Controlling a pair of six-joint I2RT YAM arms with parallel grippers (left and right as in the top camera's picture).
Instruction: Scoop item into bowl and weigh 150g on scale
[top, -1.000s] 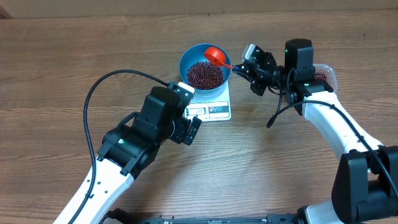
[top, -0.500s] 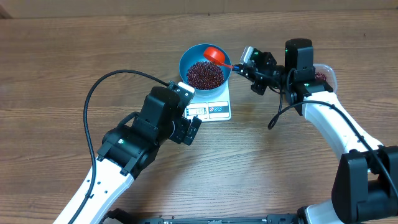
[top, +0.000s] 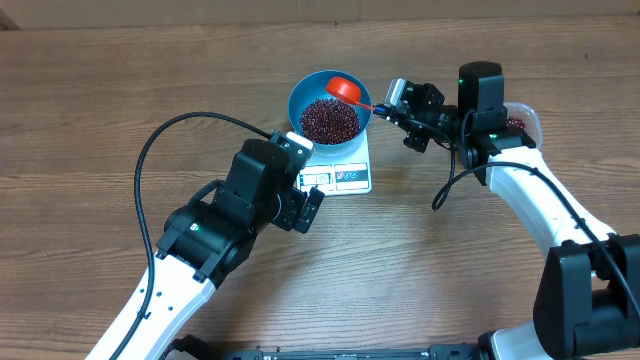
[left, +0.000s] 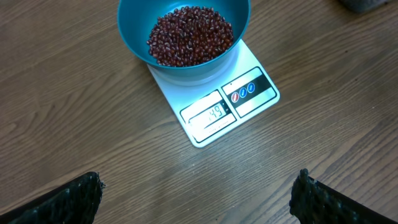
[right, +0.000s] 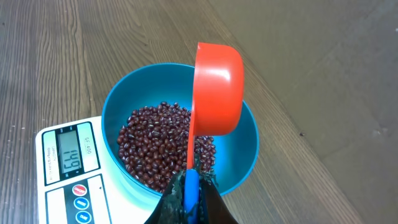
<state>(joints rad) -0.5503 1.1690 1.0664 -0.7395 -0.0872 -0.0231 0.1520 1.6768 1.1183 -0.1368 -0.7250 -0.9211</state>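
Two claws, both mine: my left claw (left: 196, 193) gapes wide and empty over the wooden table (left: 68, 99), just short of the white scale (left: 252, 102). On the scale sits the blue bowl (left: 134, 37), with the beans (left: 189, 34) heaped inside. Over the bowl's far side hangs the red scoop (right: 216, 87), tipped on its side, its handle pinched tight in my right claw (right: 189, 186).

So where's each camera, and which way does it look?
Overhead: above the table, looking down at bowl, scale, left arm, right arm.
Left wrist: on the left arm, facing bowl and scale; open fingertips show in bottom corners.
Right wrist: on the right arm, looking along the scoop over the bowl; shut gripper shows below.
All share bowl, beans, scale.
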